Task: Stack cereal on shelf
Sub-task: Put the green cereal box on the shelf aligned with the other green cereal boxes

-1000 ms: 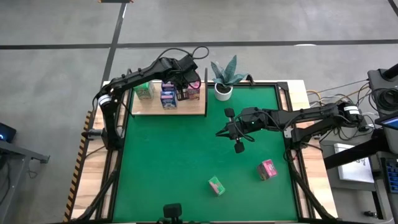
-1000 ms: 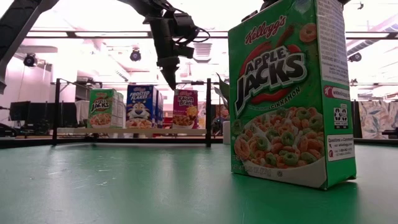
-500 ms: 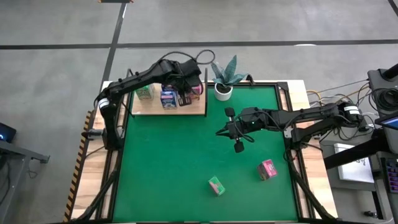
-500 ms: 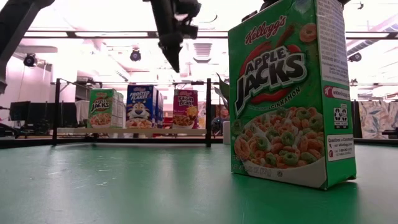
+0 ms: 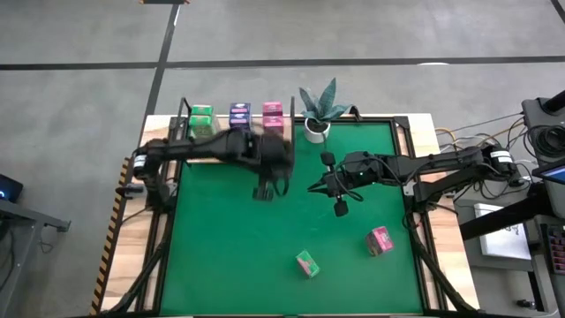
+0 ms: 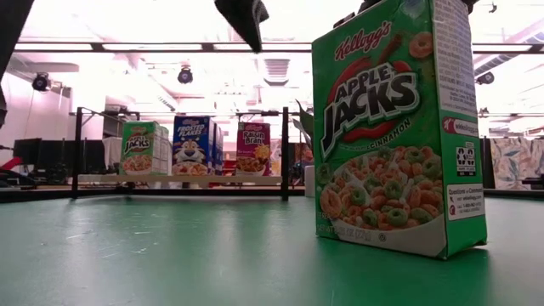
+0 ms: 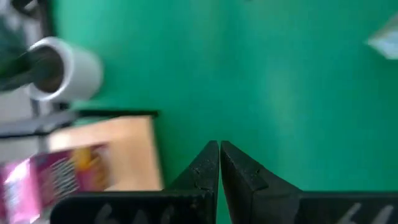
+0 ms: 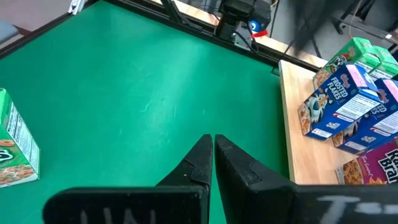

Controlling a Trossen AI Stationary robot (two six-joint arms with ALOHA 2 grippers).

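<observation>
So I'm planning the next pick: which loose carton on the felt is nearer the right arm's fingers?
The green carton, left of the pink carton and closer to those fingers.

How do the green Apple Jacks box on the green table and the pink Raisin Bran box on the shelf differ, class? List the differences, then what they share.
The green Apple Jacks box stands on the bare green table; the pink Raisin Bran box is on the wooden shelf. The green box stands alone, while the pink one has neighbours. Colours and printing differ. Both are small cereal cartons, and neither is held.
</observation>
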